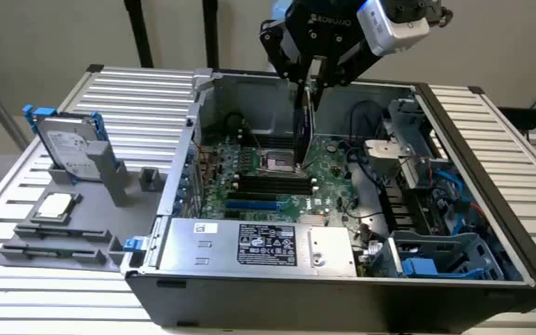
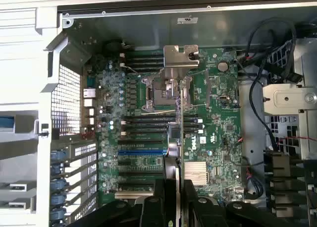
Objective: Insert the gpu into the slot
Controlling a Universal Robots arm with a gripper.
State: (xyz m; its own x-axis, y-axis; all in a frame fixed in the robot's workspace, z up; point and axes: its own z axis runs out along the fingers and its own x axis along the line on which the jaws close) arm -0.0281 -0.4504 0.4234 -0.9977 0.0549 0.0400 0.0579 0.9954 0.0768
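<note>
Both jaws of the black gripper (image 1: 311,78) are gripping the flat black rectangular gpu (image 1: 306,125) by its upper edge, holding it upright and thin edge-on above the green motherboard (image 1: 329,164) inside the open dark computer case (image 1: 296,300). The card is hanging over the square metal processor socket (image 2: 166,90), well apart from the long narrow bright blue plastic slot (image 1: 252,206), and in the wrist view its length is running crosswise to that strip. Going down from here, I judge, its edge would be striking the socket or the four black memory slots (image 2: 143,125). Any tilt in the grip would be risking jammed contacts.
</note>
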